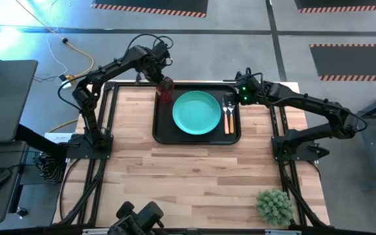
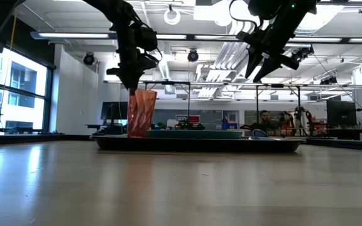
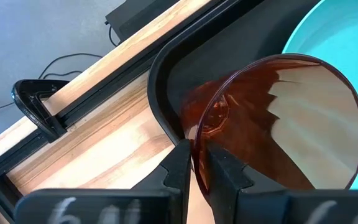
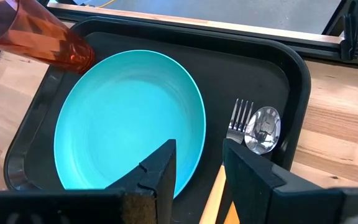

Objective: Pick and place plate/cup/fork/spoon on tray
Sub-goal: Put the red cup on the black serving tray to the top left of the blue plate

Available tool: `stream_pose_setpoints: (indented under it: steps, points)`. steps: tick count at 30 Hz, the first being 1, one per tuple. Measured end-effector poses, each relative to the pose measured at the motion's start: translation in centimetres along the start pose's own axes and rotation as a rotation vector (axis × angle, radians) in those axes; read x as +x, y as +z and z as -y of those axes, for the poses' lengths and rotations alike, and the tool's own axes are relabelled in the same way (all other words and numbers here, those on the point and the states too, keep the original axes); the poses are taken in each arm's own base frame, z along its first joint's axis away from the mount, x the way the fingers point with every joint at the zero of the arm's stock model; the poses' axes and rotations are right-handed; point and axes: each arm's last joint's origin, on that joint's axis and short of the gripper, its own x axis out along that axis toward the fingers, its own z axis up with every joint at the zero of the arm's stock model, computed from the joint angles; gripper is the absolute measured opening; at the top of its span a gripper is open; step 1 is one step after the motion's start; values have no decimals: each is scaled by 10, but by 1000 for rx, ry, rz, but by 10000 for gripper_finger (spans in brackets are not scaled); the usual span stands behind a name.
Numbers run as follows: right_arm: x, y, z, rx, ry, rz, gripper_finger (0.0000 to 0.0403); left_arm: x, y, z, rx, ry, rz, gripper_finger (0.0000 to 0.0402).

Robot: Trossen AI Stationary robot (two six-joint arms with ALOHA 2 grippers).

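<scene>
the left gripper (image 3: 196, 168) is at the far left corner of the tray (image 1: 164, 134), with the cup (image 1: 166, 90) at its fingertips. in the left wrist view the two dark fingers stand one on each side of the cup's rim wall, one inside the cup and one outside. they are very close to the wall, but it cannot be told if they press it or have just let it go. in the low view the cup stands on the tray floor, leaning a little, with the gripper directly above its rim. so the cup lies straight below the jaws, and its long axis goes up and down, almost in line with the fingers.

the coming move seems to depend on this relation. if the cup is set down, the fingers must part a little and then go straight up along the cup's axis, because a sideways pull could tip the cup toward the plate (image 1: 196, 112). the plate lies just beside the cup, in the middle of the tray.

the fork (image 4: 237, 121) and the spoon (image 4: 263, 129) lie side by side at the right edge of the tray, handles pointing to the near side. all four things appear to be on the tray now.

the right gripper (image 4: 199, 169) hovers above the right part of the tray with its fingers apart and nothing between them.
</scene>
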Motion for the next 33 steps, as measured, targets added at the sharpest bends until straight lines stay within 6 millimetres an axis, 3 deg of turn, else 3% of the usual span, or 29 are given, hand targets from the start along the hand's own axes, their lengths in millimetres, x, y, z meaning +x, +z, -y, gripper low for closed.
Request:
stream_pose_setpoints:
  steps: [15, 26, 33]
  points:
    - [0, 0, 0, 0, 0, 0, 124, 0, 0, 0, 19, -1, 2, 39]
    - [0, 0, 0, 0, 0, 0, 124, 0, 0, 0, 18, -2, 6, 112]
    - [0, 0, 0, 0, 0, 0, 124, 0, 0, 1, -1, -41, -7, 121]
